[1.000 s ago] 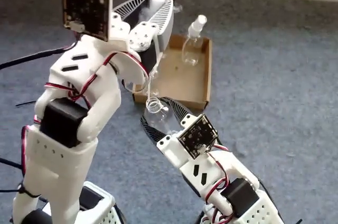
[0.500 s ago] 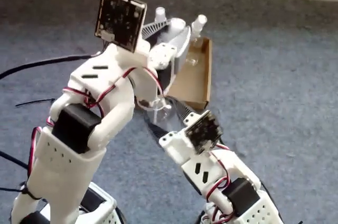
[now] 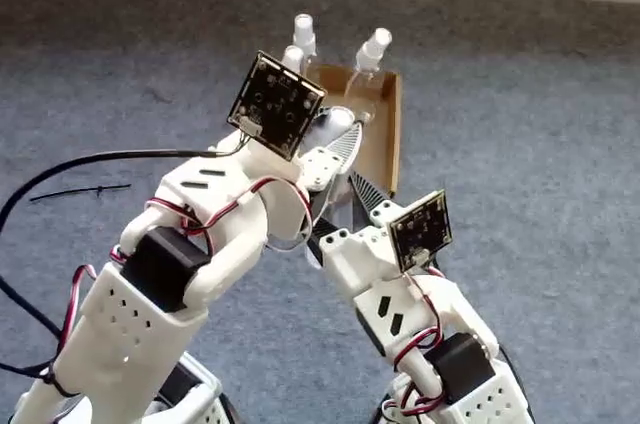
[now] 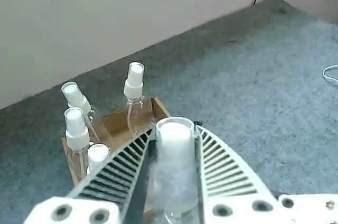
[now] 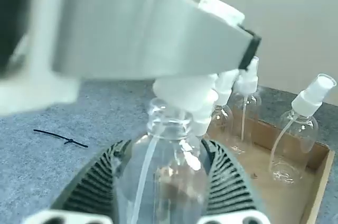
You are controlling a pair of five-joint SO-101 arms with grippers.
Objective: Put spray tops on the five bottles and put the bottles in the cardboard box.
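Grey carpet-covered tabletop, pale wall behind.

Clear plastic bottle is off the surface, grasped around its body by the right gripper. The white spray top is clenched in the fingers of the left gripper and sits right at the bottle's neck. Its thin dip tube runs down inside the bottle. Just beyond is the shallow brown cardboard box, with four capped clear bottles standing in it. A black cable tie lies well apart on the carpet.

Risks:
- Top looks slightly tilted to the neck, so it could seat crooked or jam.
- A downward push could slide the smooth bottle through the right fingers.
- The tube could kink.
- The box is crowded, so lowering this bottle in could knock over the upright ones.

Hard to see:
- Can't tell whether the top is seated or only resting, since its collar covers the top of the neck.
- In the high view the left arm hides the join and most of the box floor.
- The bottle base is cut off in the right wrist view.
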